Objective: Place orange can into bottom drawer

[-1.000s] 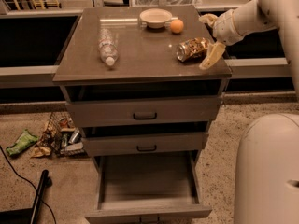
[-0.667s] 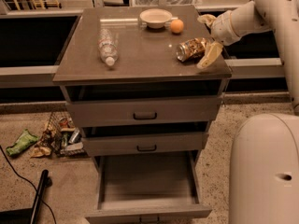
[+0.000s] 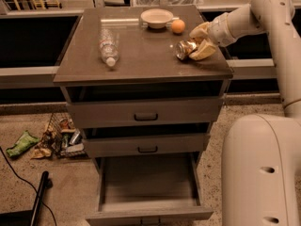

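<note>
The orange can (image 3: 185,49) lies on its side on the cabinet top (image 3: 141,55), near the right edge, silver end facing left. My gripper (image 3: 200,43) reaches in from the right and is closing on the can. One finger sits behind the can's right end and the other in front of it, so they straddle it. The bottom drawer (image 3: 149,214) is pulled out at floor level below the two shut drawers, and its grey inside holds nothing.
A clear plastic bottle (image 3: 108,48) lies on the left of the top. A white bowl (image 3: 156,18) and a round orange fruit (image 3: 178,26) sit at the back. My white body (image 3: 261,173) stands right of the drawers. Litter (image 3: 51,140) and a cable (image 3: 21,175) lie on the floor at left.
My gripper has moved left along the top, so its fingers now reach around the can's right end. The can and the drawers have not moved.
</note>
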